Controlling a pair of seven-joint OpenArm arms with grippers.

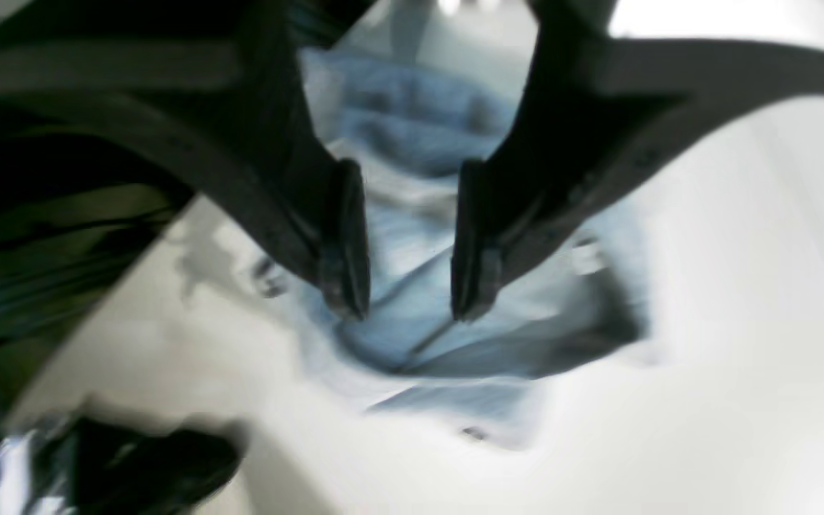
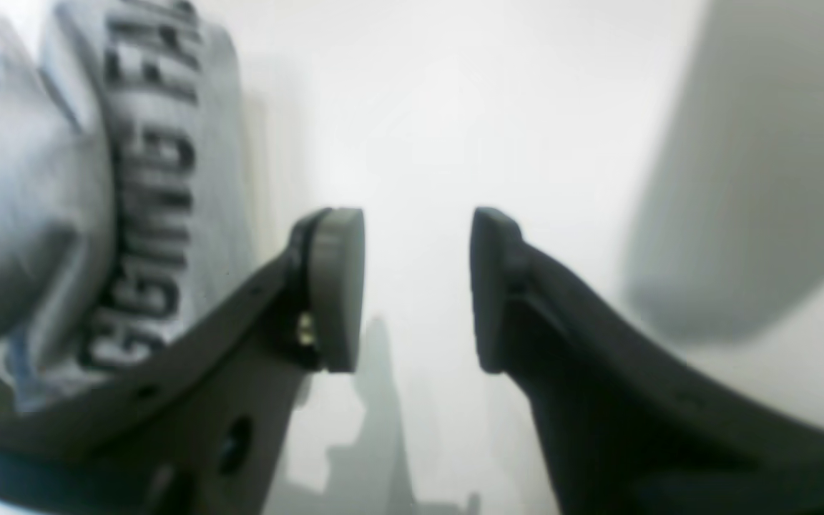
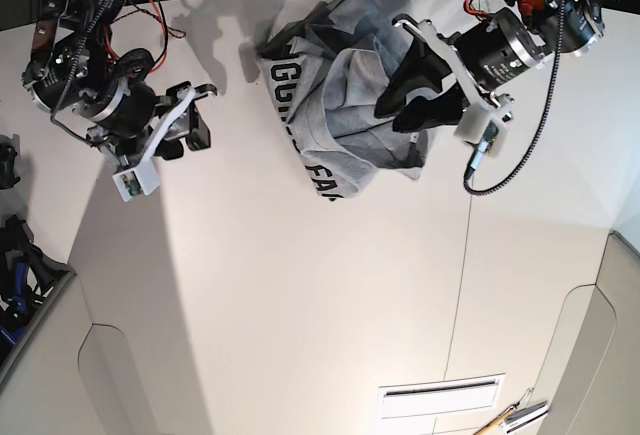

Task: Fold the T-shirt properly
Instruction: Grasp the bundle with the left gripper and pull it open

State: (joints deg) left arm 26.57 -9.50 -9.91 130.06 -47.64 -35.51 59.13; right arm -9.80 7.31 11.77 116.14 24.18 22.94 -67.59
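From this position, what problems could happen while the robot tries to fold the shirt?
1. The T-shirt lies crumpled in a heap, lettering partly hidden, so a grab may catch several layers and fold it crooked.
2. The left gripper hangs open just above the bunched cloth; closing here would likely pinch a wrinkle, not an edge.
3. The right gripper is open over bare table, beside the shirt, so it cannot yet hold the cloth flat.

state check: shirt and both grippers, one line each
T-shirt: crumpled in a heap on the table, not folded, black lettering partly showing.
Left gripper: open, above the shirt, nothing between its jaws.
Right gripper: open, empty, beside the shirt over bare table.
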